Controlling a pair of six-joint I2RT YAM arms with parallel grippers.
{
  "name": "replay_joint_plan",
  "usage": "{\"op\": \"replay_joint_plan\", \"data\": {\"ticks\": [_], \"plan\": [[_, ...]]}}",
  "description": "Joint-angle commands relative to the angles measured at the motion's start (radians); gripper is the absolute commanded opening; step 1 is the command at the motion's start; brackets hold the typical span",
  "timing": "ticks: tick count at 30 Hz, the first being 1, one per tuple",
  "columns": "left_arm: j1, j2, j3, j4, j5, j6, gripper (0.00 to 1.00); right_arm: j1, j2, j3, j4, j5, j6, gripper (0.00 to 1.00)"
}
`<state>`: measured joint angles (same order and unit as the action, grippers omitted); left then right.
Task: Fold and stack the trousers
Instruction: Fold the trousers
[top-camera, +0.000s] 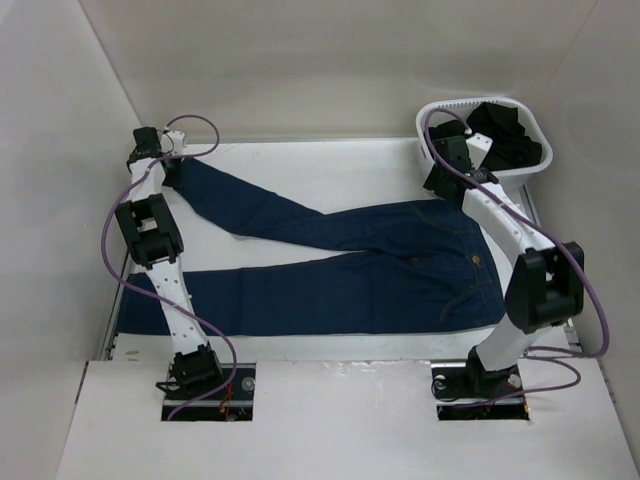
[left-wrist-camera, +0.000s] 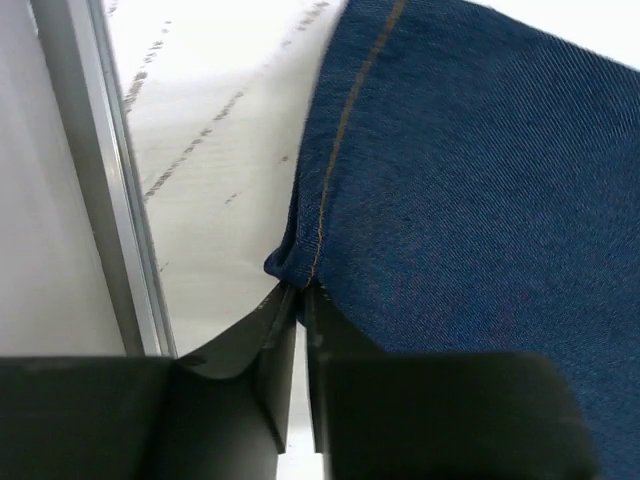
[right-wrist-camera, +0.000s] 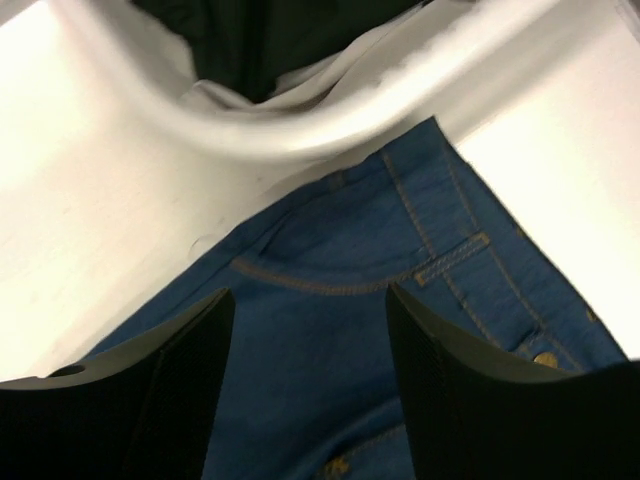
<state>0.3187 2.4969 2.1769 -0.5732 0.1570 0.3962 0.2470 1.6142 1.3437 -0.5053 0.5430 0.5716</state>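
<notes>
The dark navy jeans (top-camera: 350, 270) lie spread on the white table, waist at the right, one leg running to the far left corner, the other along the near side. My left gripper (top-camera: 172, 165) is shut on the hem corner of the far leg; in the left wrist view the fingertips (left-wrist-camera: 300, 300) pinch the denim fold (left-wrist-camera: 300, 262) by the tan seam. My right gripper (top-camera: 440, 182) is open and empty above the far corner of the waist; in the right wrist view (right-wrist-camera: 310, 300) it hangs over a pocket seam (right-wrist-camera: 320, 285) and a metal rivet (right-wrist-camera: 546, 357).
A white basket (top-camera: 430, 130) holding dark clothes (top-camera: 510, 135) stands at the far right, right behind my right gripper; its rim (right-wrist-camera: 300, 120) fills the top of the right wrist view. A metal rail (left-wrist-camera: 110, 180) edges the table at the left, with white walls around.
</notes>
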Motion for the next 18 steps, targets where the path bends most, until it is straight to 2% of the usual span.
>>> {"op": "replay_joint_plan", "data": {"ticks": [1,8,13,18], "plan": [[-0.013,-0.084,-0.057,-0.051,-0.037,0.101,0.01,-0.022,0.084,0.089,-0.032,-0.021,-0.029,0.69],[0.019,-0.302,-0.224,-0.045,-0.12,0.176,0.0,-0.024,0.324,0.273,-0.093,-0.075,-0.188,0.78],[0.049,-0.389,-0.321,-0.034,-0.163,0.19,0.0,-0.03,0.415,0.371,-0.14,-0.071,-0.179,0.81],[0.069,-0.414,-0.328,-0.03,-0.181,0.184,0.01,-0.038,0.498,0.44,-0.236,-0.072,-0.164,0.83]]}}
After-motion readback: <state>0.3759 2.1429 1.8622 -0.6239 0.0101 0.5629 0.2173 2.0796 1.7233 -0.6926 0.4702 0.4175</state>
